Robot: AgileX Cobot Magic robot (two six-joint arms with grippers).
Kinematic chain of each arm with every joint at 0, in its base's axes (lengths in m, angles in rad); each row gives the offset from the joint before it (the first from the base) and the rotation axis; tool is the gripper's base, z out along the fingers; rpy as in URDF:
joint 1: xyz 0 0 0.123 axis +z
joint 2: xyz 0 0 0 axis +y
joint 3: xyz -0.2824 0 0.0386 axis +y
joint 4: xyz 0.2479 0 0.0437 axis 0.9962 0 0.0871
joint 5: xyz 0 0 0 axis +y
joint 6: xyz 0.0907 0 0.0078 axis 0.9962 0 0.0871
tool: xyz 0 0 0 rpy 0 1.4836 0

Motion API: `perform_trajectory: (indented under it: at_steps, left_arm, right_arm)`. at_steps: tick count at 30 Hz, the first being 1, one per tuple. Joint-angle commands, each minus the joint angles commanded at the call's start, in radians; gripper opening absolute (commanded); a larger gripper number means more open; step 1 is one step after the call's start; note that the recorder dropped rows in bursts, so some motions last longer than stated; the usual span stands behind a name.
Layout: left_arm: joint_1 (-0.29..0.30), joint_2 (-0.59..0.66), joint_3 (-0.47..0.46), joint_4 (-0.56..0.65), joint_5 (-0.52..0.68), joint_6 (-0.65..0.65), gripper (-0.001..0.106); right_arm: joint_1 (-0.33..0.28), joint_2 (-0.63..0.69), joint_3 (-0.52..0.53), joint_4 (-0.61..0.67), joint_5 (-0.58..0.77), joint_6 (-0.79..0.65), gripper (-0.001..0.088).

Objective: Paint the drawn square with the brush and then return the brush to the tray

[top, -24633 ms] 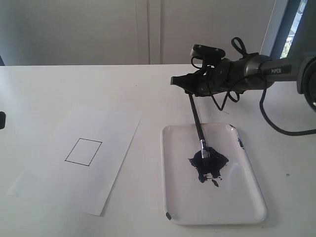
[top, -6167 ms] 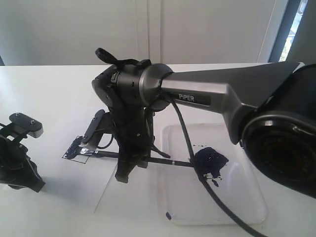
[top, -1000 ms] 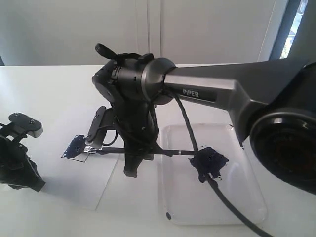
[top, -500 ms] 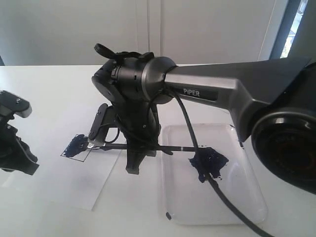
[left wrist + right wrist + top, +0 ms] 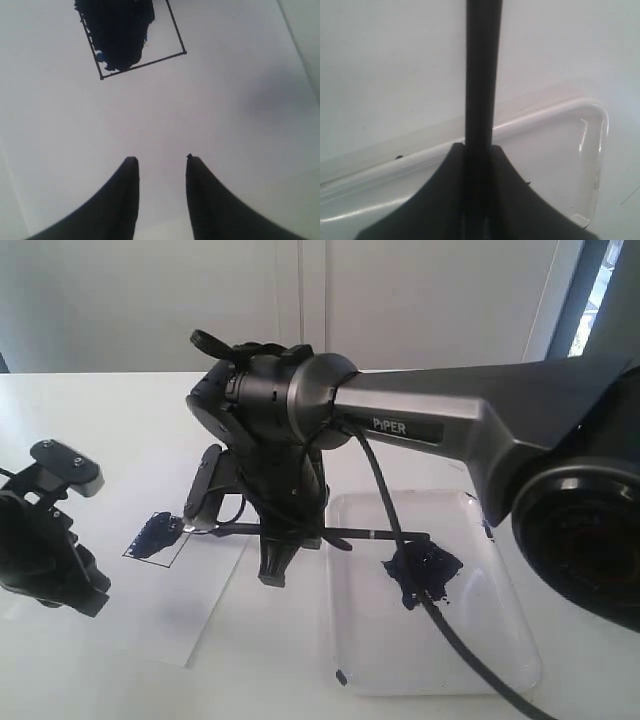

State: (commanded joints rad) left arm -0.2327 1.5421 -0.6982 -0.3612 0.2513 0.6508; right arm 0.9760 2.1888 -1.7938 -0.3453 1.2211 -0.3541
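Since half a second ago the left gripper (image 5: 55,560) has come closer to the paper sheet (image 5: 150,610), and the brush (image 5: 350,533) tip has drawn back a little from the blue patch.

The drawn square (image 5: 160,538) lies just beyond the brush tip, on the far side from the tray (image 5: 520,640). Its one part is dark blue, the other part is white.

The right gripper (image 5: 275,550) holds the brush handle firmly between its jaws, almost level above the table (image 5: 100,420). The tray is behind it, under the handle end. The left gripper stands with jaws apart and empty over the paper, near the square.

I think two things can go wrong. If nothing presses the paper, a stroke can push it and the paint goes over the outline. Also the black cable (image 5: 440,625) hangs across the paint blot (image 5: 425,568) and can drag paint.
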Motion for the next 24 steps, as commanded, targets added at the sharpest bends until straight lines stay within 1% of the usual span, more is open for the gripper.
perform_trajectory:
  at_steps: [2, 6, 9, 15, 24]
  left_arm:
    - [0.0, 0.017, 0.0, 0.021, -0.017, -0.027, 0.037]
    - [0.0, 0.043, 0.0, 0.043, -0.038, -0.03, 0.036]
    - [0.0, 0.057, 0.0, 0.043, -0.045, -0.03, 0.034]
    - [0.0, 0.069, 0.0, 0.043, -0.049, -0.027, 0.034]
    - [0.0, 0.075, 0.0, 0.043, -0.05, -0.027, 0.034]
  right_arm:
    - [0.0, -0.003, 0.0, -0.002, 0.0, 0.0, 0.0]
    - [0.0, -0.004, 0.0, -0.007, 0.0, 0.011, 0.0]
    - [0.0, -0.004, 0.0, -0.017, 0.0, 0.019, 0.0]
    - [0.0, -0.002, 0.0, -0.072, 0.0, 0.063, 0.0]
    - [0.0, 0.01, 0.0, -0.068, 0.0, 0.063, 0.0]
